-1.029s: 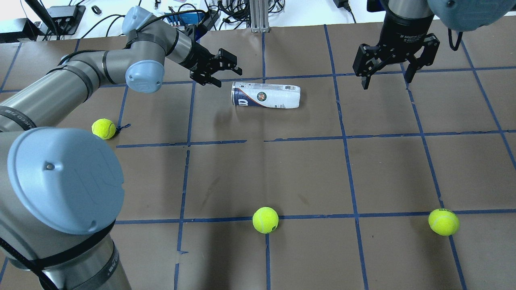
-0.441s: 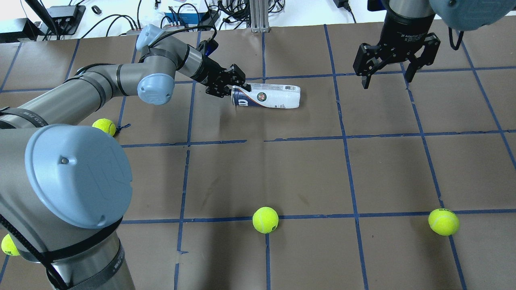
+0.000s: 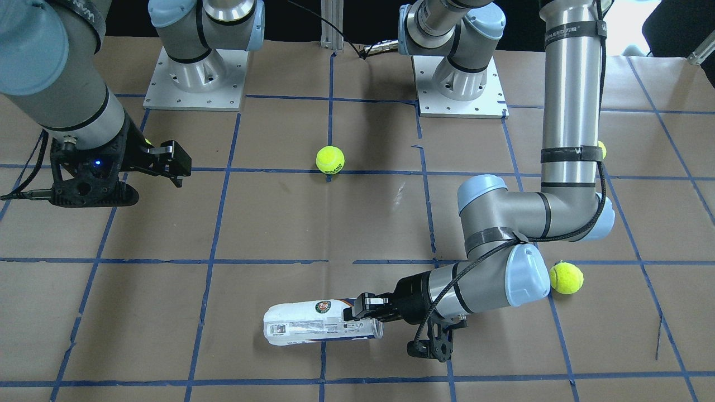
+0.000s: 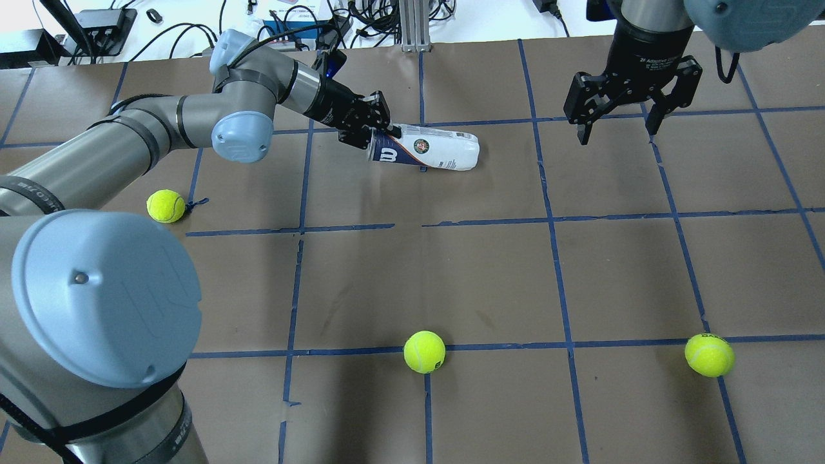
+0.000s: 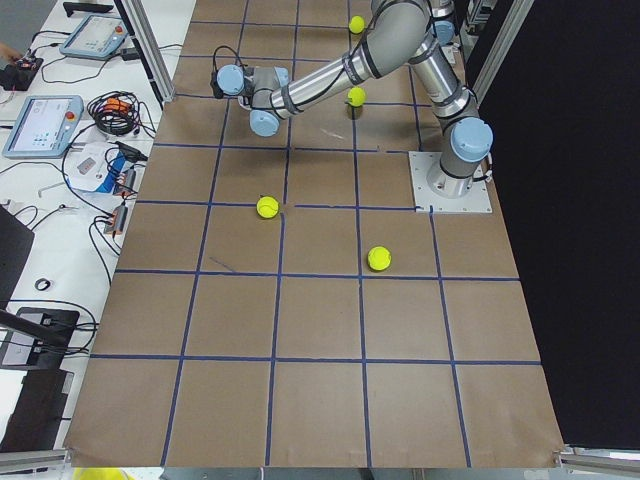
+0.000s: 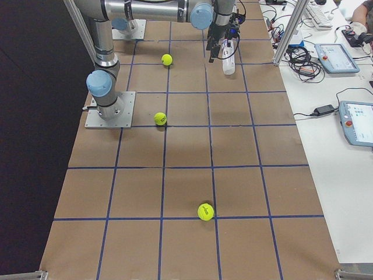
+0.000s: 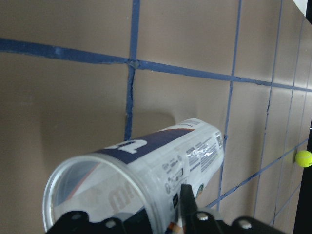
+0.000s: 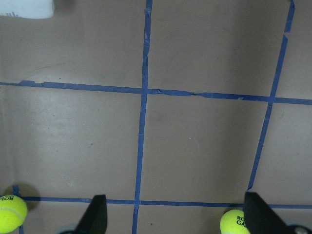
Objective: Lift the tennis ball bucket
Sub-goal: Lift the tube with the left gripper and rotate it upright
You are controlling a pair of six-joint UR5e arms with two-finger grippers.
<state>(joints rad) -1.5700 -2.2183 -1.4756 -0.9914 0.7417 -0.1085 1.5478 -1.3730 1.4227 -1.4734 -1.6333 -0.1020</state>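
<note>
The tennis ball bucket is a clear can with a white and navy label, lying on its side on the brown table at the back middle. Its open navy end points left and is tipped up slightly. My left gripper is shut on that open rim. In the front-facing view the bucket lies low in the middle with the left gripper at its right end. The left wrist view shows the bucket's mouth close up and one finger against its wall. My right gripper is open and empty, above the table to the bucket's right.
Four tennis balls lie on the table: one at the left, one at the front left, one at the front middle, one at the front right. Cables and boxes lie beyond the table's far edge. Blue tape lines grid the table.
My left gripper went from open beside the bucket to shut on its open end. That end has risen and swung slightly. The right gripper has hardly moved.
</note>
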